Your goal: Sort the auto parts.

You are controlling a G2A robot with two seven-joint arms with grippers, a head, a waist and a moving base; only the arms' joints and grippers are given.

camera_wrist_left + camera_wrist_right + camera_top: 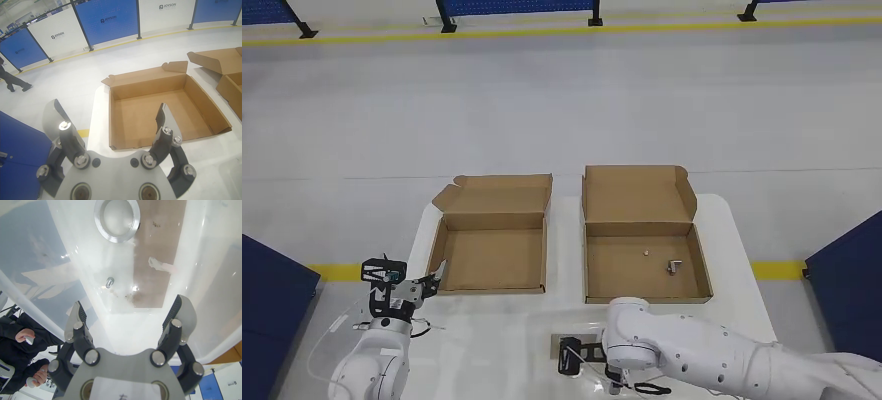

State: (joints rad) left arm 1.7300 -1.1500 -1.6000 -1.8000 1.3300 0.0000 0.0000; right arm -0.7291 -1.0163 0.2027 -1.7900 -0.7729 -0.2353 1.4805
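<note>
Both spread wide | left gripper [108, 103] just beside left box [205, 107] | right gripper [128, 300] facing bolt [109, 282]

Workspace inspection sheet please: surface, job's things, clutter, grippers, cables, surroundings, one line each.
Surface: white table holding two open cardboard boxes.
Job's things: left box empty; right box holds two small metal parts; a bolt lies in a white bin.
Clutter: nothing seen.
Grippers: left gripper open, by the left box's near corner; right gripper open, over the white bin.
Cables: a thin lead by the left arm's wrist.
Surroundings: blue and white partition panels, yellow floor line.
</note>
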